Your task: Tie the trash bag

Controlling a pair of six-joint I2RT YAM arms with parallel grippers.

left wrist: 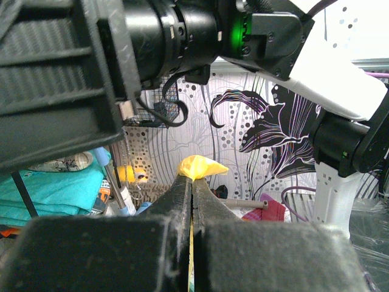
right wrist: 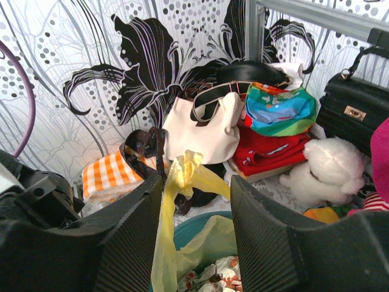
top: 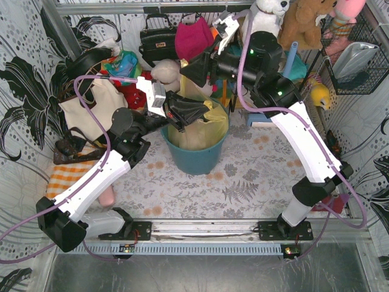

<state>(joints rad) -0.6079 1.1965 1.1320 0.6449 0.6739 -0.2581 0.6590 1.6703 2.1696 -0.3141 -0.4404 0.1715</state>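
bag: trash bag sits in teal bin | left gripper: fingers pressed together on yellow handle flap, holding it taut for tying | right gripper: fingers apart, straddling upright flap strip, likely aligning a grasp

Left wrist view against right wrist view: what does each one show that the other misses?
Only the left wrist view: the left gripper shut on a flap of the trash bag, the right arm overhead, folded teal cloth. Only the right wrist view: the right gripper open, a yellow flap standing unclamped between its fingers, plus the teal bin, cream tote bag and black handbag. Both share: yellow bag plastic and the floral wall.
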